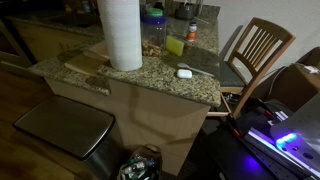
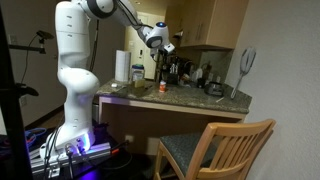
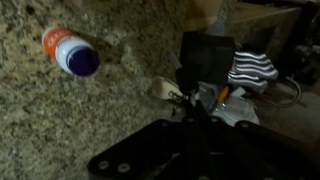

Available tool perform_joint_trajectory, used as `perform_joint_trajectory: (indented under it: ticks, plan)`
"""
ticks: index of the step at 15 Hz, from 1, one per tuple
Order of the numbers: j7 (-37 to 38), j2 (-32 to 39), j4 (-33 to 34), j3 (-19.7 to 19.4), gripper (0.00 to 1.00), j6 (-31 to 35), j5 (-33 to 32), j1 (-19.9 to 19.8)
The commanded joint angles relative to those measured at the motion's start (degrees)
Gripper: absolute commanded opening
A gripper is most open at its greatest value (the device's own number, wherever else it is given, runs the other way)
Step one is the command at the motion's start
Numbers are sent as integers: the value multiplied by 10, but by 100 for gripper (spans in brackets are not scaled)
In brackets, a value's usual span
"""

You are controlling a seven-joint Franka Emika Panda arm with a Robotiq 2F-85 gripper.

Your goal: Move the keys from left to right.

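My hand (image 2: 162,44) hangs above the worktop (image 2: 190,99), over the keys (image 3: 200,98). I cannot tell whether it grips them. Next, I carry them rightward.

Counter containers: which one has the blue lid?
The smaller bottle farther along the counter. The wide jar right beside the paper towel roll shows green instead.
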Motion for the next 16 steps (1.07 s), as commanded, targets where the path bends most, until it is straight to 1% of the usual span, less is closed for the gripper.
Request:
perform_joint_trajectory:
  ticks: [1,2,3,5,6,8,9,11,12,14,15,16]
  plan:
    - [11,-53,8,-29,1,-27,-3,-32]
    - [7,-37,8,-17,1,-10,-3,-19]
    - [6,-48,9,-23,4,-15,-3,-24]
    - [6,-50,8,-22,4,-15,-3,-24]
    - [7,-45,8,-18,1,-15,-3,-21]
    - [47,-4,13,-20,1,15,-23,-37]
    - [64,19,15,-27,1,33,-33,-46]
    - [109,56,20,-40,1,51,-65,-60]
    - [137,75,22,-47,1,57,-90,-65]
    - [185,105,29,-63,1,33,-128,-67]
    - [201,119,33,-69,1,13,-136,-65]
    - [202,126,38,-72,1,-8,-126,-65]
